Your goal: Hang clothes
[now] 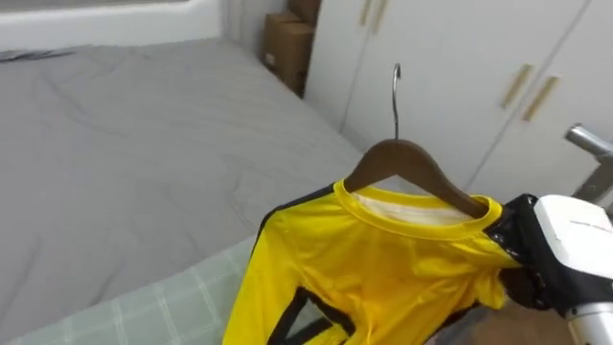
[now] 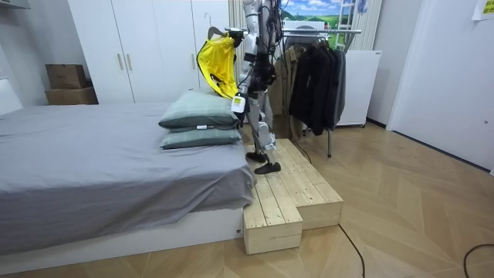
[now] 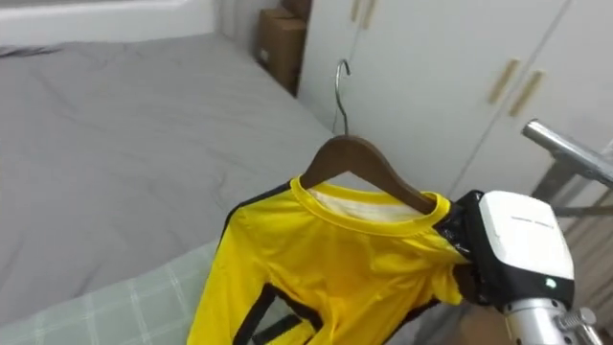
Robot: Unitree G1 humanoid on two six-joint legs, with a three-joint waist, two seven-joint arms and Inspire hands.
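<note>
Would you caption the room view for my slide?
Robot on wooden platform beside bed holds a yellow shirt on its hanger.

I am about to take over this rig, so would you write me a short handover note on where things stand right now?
Right hand: fingers shut on one end of the wooden hanger, holding it up with its hook free.
Left hand: hangs low at the robot's side.
Things: the yellow shirt is on the hanger, over the bed edge. The robot stands on the wooden platform, with the clothes rack beside it.
Done: shirt on hanger.
Left: hook the hanger onto the rack, probably after turning toward it.
</note>
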